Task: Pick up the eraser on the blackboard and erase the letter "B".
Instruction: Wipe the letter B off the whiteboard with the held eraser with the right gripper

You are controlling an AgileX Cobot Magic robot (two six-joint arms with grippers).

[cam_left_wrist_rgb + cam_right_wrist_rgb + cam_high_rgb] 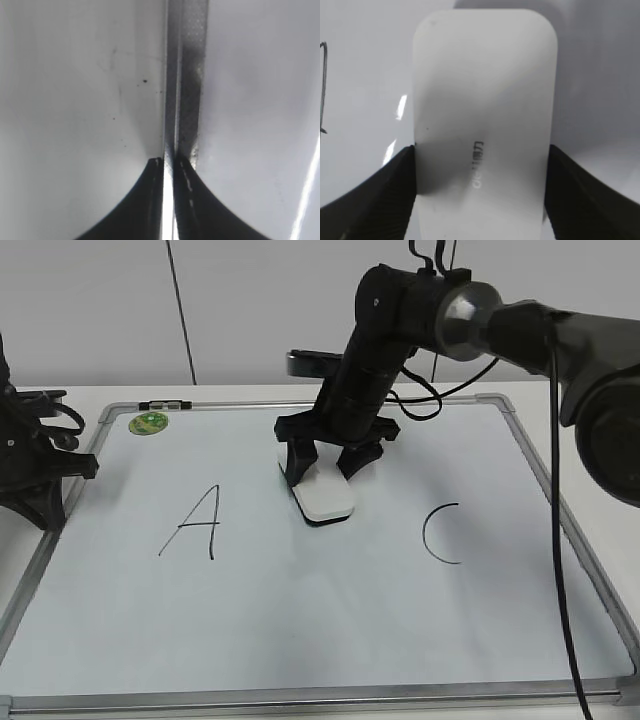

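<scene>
The blackboard [300,640] is a white board with a silver frame lying flat on the table. The eraser [325,495] is a flat white block with a dark underside, lying on the board between the black "A" [195,523] and the black "C" [442,534]. My right gripper [328,470] is opening around the eraser; in the right wrist view its two black fingers are at the sides of the eraser [482,130]. No letter "B" shows; the spot is under or near the eraser. My left gripper [168,162] is shut and empty over the board's left frame [187,75].
A round green sticker [148,423] and a small black clip [165,404] sit at the board's far left corner. The left arm [30,455] rests beside the board's left edge. A black cable [558,540] hangs along the right side.
</scene>
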